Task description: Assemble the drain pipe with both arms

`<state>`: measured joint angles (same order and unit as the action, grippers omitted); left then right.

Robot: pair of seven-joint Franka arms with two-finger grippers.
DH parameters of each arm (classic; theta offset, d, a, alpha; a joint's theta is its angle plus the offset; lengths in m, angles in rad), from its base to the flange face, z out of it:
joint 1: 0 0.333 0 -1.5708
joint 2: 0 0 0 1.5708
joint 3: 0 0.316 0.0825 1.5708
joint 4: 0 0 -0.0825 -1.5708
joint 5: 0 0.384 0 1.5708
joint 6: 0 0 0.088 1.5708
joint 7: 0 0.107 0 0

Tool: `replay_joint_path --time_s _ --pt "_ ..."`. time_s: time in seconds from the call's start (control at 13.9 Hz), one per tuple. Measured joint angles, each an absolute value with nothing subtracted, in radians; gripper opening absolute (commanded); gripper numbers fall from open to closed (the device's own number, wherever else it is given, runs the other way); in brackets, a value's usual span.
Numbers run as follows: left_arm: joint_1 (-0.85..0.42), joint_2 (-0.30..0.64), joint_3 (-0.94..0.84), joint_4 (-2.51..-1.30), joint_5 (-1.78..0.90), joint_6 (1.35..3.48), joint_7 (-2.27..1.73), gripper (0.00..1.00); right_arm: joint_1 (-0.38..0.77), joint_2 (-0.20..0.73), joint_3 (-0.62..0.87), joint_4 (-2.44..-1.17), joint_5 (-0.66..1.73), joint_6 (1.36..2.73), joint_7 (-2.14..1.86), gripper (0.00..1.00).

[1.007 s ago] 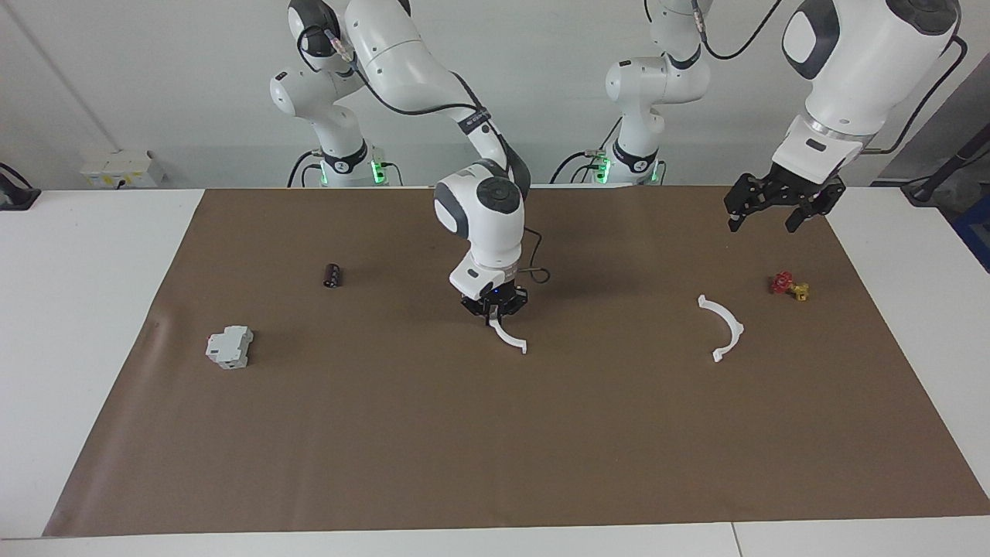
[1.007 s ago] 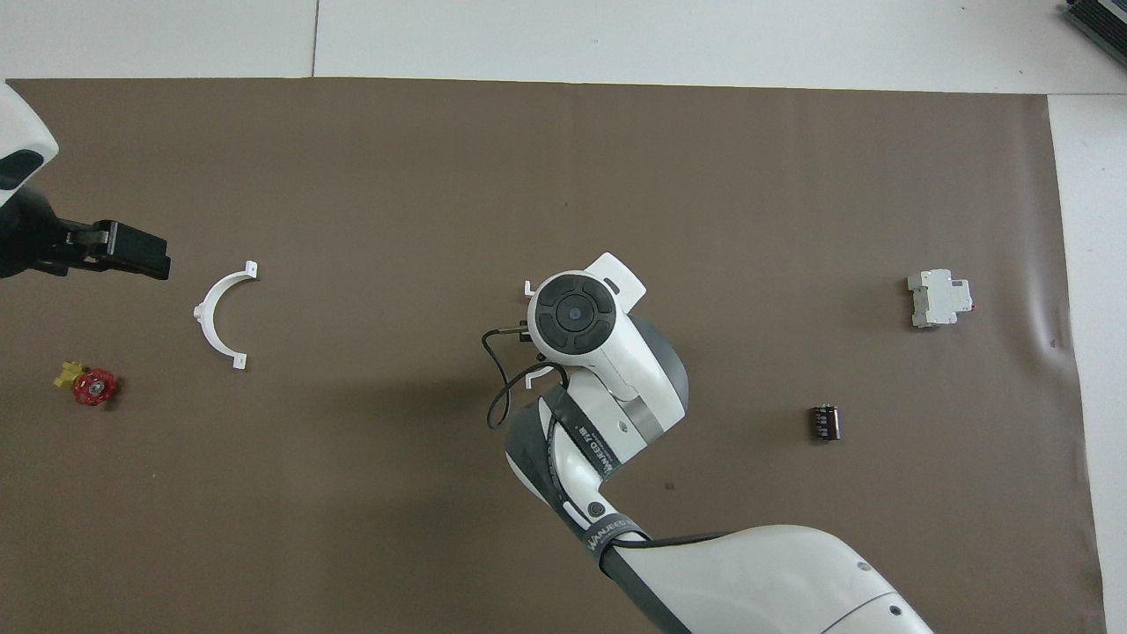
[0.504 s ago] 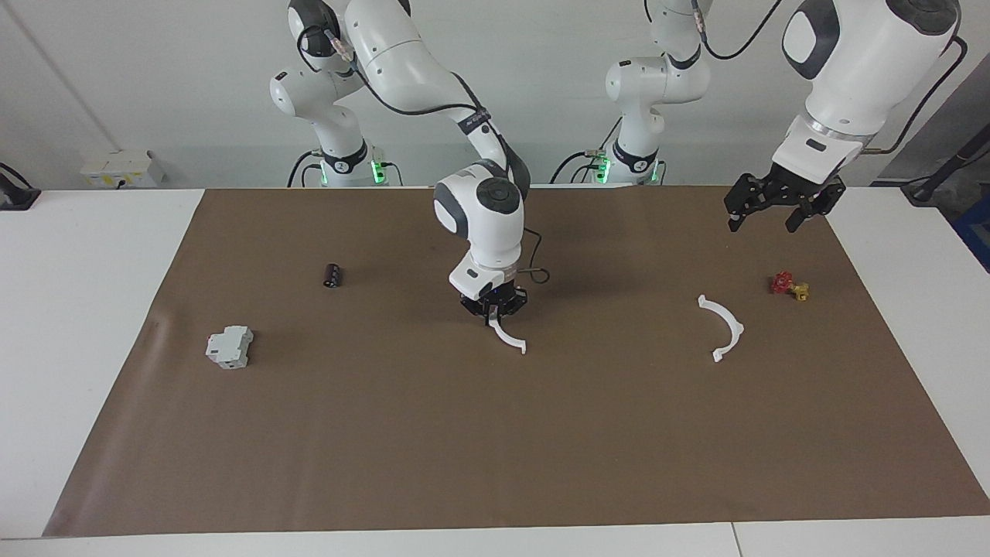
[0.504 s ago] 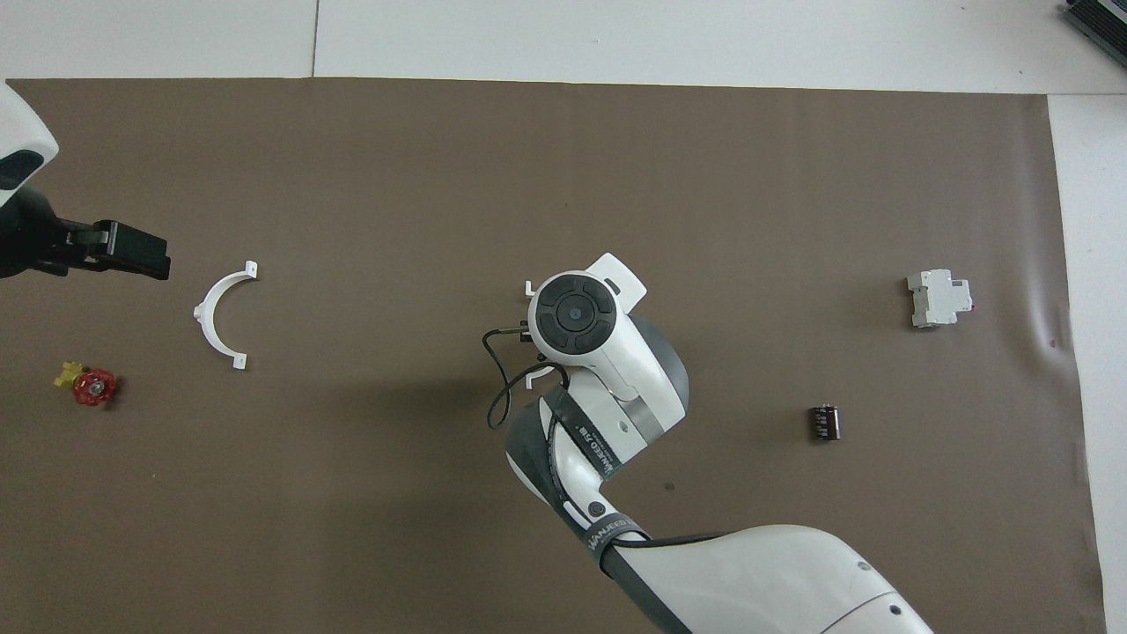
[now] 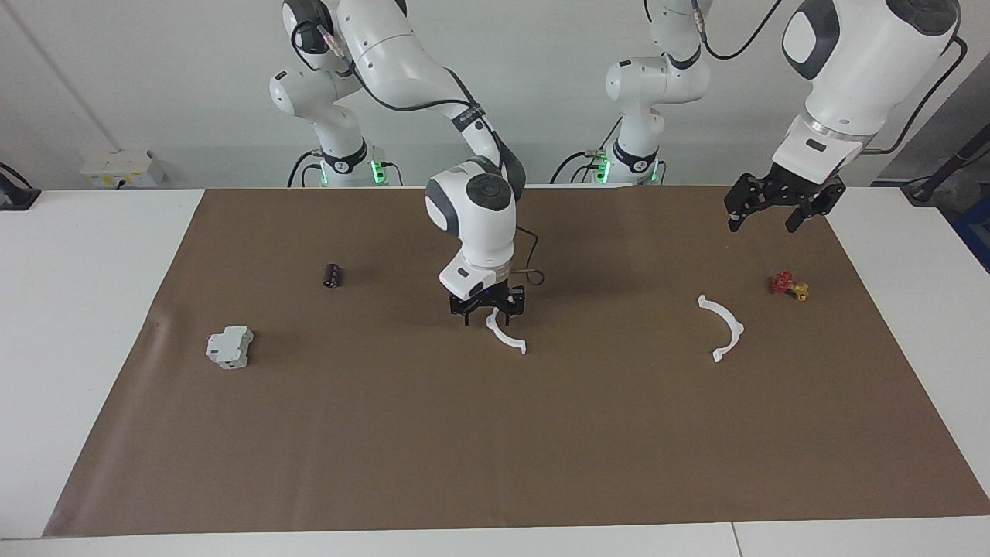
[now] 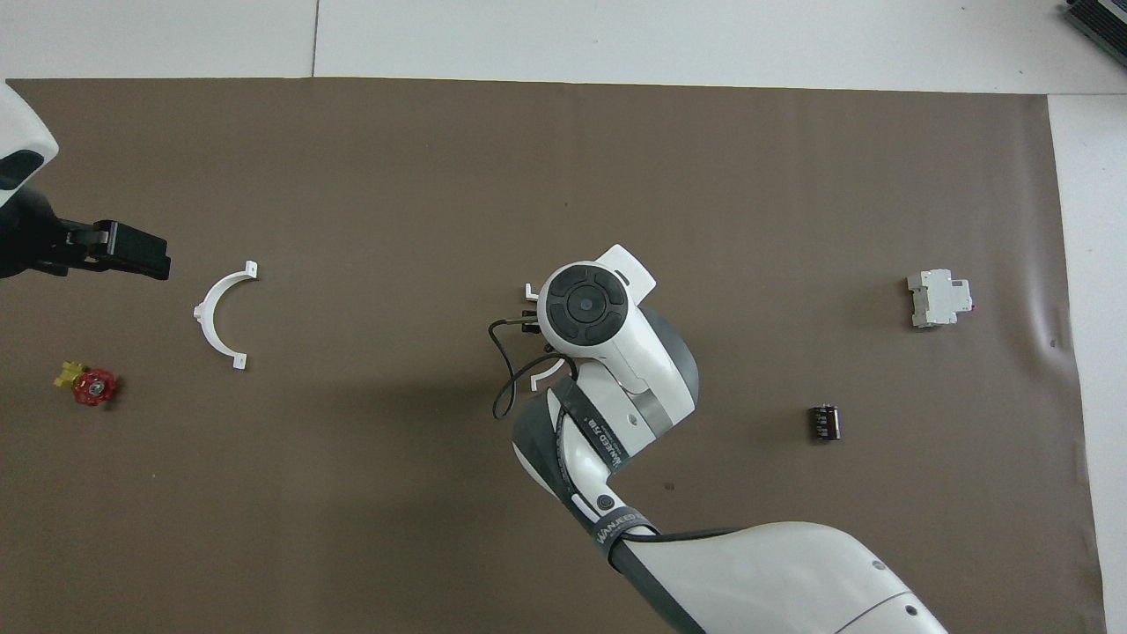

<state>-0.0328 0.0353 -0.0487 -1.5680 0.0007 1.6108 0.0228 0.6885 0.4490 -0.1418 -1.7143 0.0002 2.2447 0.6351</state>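
My right end effector [image 5: 488,308] hangs spread above one half-ring arc [image 5: 506,336] mid-counter; the left end effector [image 5: 780,207], spread, waits. Both arcs look light, thin, springy; I'd pinch mid-curve, avoiding tabs.

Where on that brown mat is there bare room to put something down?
The widest bare stretch of the brown mat lies farther from the robots than every part. Another lies between the central half-ring and the grey block. It is busier toward the left arm's end, where the second half-ring and red valve lie close together.
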Motion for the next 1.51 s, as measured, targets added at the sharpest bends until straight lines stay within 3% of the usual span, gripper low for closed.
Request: replay_joint_path --time_s 0.58,1.08,1.51 --pt "-0.032 0.021 -0.048 -1.622 0.001 1.667 0.023 1.0 0.439 0.219 -0.146 -1.703 0.0 2.091 0.398 1.0" --pt "0.027 -0.069 -0.043 -1.896 0.001 1.934 0.023 1.0 0.25 0.056 -0.151 -1.702 0.0 1.797 0.3 1.0" --pt "0.053 -0.071 -0.042 -2.047 0.001 2.096 0.022 1.0 0.153 -0.019 -0.152 -1.705 0.0 1.608 0.152 1.0"
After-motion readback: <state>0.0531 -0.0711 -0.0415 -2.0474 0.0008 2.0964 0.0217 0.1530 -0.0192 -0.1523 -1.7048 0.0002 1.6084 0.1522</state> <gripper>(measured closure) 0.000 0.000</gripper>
